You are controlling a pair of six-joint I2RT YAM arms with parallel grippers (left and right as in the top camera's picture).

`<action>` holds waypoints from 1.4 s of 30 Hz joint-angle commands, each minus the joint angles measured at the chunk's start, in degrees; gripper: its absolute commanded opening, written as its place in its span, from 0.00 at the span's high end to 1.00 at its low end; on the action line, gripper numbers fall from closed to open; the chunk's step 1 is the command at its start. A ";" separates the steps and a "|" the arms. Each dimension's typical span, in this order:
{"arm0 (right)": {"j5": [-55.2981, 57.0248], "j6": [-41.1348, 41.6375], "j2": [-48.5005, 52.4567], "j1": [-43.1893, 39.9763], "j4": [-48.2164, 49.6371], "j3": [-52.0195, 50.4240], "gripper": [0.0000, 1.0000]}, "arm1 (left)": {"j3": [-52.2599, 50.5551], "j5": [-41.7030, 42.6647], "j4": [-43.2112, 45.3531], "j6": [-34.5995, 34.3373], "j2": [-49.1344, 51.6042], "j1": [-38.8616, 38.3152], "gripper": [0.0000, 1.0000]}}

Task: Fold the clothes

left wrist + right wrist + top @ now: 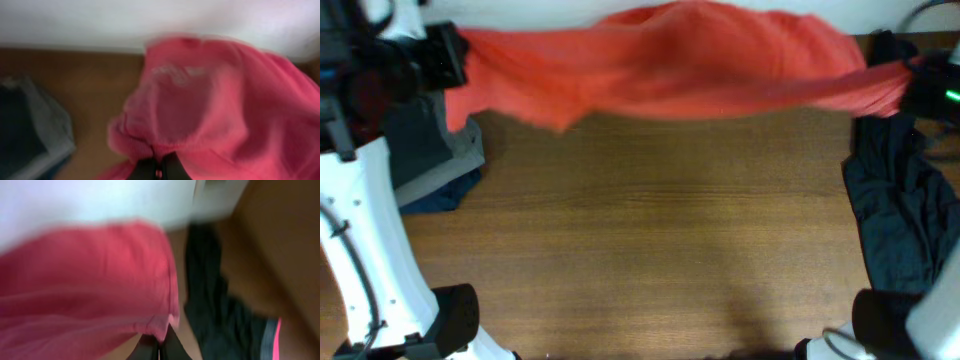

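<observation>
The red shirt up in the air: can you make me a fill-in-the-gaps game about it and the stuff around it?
The red-orange shirt hangs stretched between ____ grippers. The left gripper and right gripper are both ____ on the shirt. The limp garment lying near the right gripper is ____. The table is made of ____.
Missing words: two; shut; black; wood.

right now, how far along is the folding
Done, it seems: a grey and dark blue pile lies flat at the left edge. In hand: the red T-shirt hangs stretched between the left tool and right tool, both shut on it, unfolded. Left: fold it, then the crumpled black garment on the right.
</observation>
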 commanded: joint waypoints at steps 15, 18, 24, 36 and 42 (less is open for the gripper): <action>-2.36 0.11 4.11 -5.01 2.73 -54.49 0.96 | -51.43 -5.70 -5.40 9.66 0.15 -8.04 0.99; -2.71 0.13 2.58 -5.03 5.42 -61.05 0.96 | -59.56 -5.92 -1.73 9.05 -2.43 -7.96 0.99; -3.80 0.37 -2.84 -5.05 9.29 -71.04 0.96 | -70.77 -9.57 3.43 4.42 -10.38 -7.96 0.99; -6.62 0.72 -17.29 -8.63 11.34 -81.59 0.96 | -83.27 -5.40 3.85 0.31 -27.98 -7.56 0.99; -6.60 0.72 -22.25 -12.98 11.37 -81.59 0.96 | -85.40 -5.95 3.43 -0.96 -36.04 -7.56 0.99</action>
